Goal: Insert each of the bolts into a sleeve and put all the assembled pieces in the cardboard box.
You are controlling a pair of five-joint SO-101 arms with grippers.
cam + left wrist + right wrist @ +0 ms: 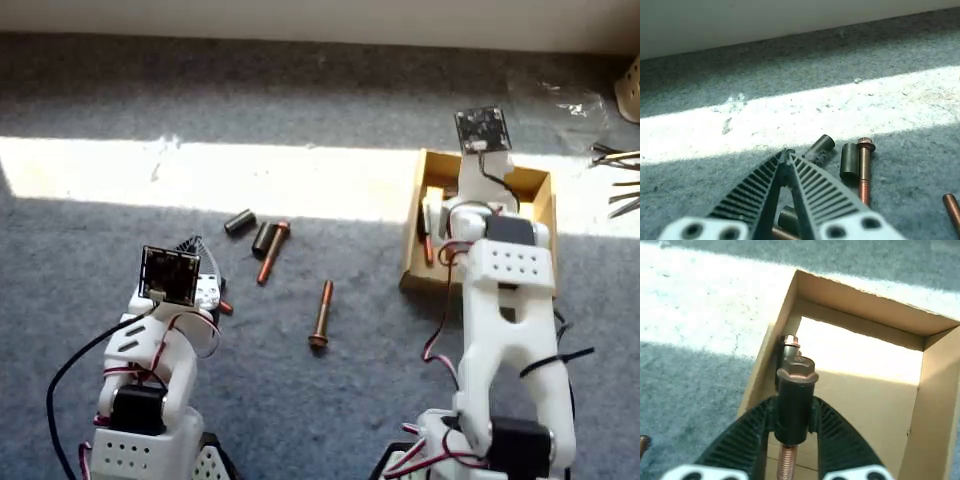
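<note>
Bolt-and-sleeve assembly (795, 390) is being held directly over the cardboard box (865, 305). The jaws of the right gripper (792, 412) are being pressed tight across the dark sleeve, the copper-coloured head is being carried at the far end, and the thread is being shown jutting back toward the wrist. Inside the box, a finished piece (789, 347) is being propped against a side wall.

Outside the box, on the grey carpet (330, 420), a loose bolt (322, 313) is being shown lying alone at the nearest spot. Farther from the box, a second bolt (272, 252) is being flanked by an empty sleeve (263, 238) that touches it, with a spare sleeve (239, 222) just beyond. Farthest from the box, the left gripper (786, 155) is being held low over the carpet, its jaws closed tip to tip with nothing pinched between the tips.

The hardware is being judged stiff, dense for its size and smooth enough to roll or slip. A pinch across the sleeve's middle is being judged the soundest hold for an assembled piece. The bolt is probably loose in the bore and could slide out if tipped head-down. Loose bolts are being judged best taken across the shank, close under the head.
</note>
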